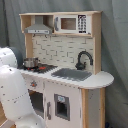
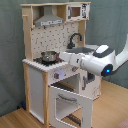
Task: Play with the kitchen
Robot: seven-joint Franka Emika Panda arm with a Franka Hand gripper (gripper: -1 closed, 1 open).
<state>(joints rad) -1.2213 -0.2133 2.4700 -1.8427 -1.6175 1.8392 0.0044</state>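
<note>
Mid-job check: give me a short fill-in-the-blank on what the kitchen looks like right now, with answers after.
1. On the hob sits a small metal ____.
2. In the second exterior view, the oven door hangs ____.
3. The black faucet stands behind the grey ____.
4. At the top, the microwave sits beside the range ____.

Missing words: pot; open; sink; hood
</note>
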